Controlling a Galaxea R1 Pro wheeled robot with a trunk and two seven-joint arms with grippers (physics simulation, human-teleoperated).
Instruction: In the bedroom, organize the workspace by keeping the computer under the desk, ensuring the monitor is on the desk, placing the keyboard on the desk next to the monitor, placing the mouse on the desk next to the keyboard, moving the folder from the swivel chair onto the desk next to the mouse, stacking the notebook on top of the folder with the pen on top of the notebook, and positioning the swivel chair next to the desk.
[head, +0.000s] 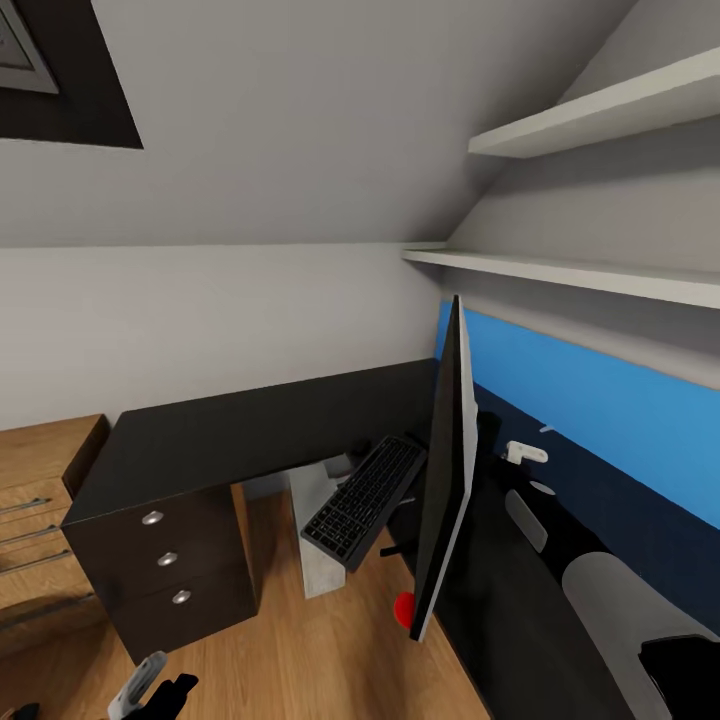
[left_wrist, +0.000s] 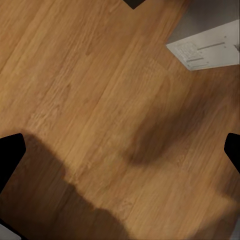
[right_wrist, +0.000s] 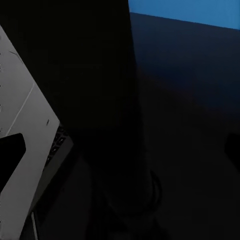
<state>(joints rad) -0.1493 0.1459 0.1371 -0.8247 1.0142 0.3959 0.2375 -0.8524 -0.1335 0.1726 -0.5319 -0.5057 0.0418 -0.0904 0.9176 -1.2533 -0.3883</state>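
Corner tabletop (head: 250, 430) with monitor (head: 445, 480) seen edge-on, keyboard (head: 365, 500) tilted off its front.

Low left, the left end effector (head: 150, 690) hangs over the wood floor (left_wrist: 90, 100), fingers spread, holding nothing. The pale computer (head: 320, 540) stands on the floor below the keyboard. The monitor rises upright, red dot at its lower corner. Right end effector: grip cannot be told.

Soft even light; dark right wrist view; floor (left_wrist: 90, 90) shadows blurry

Black desk (head: 250, 430), blue back panel (head: 600, 400)
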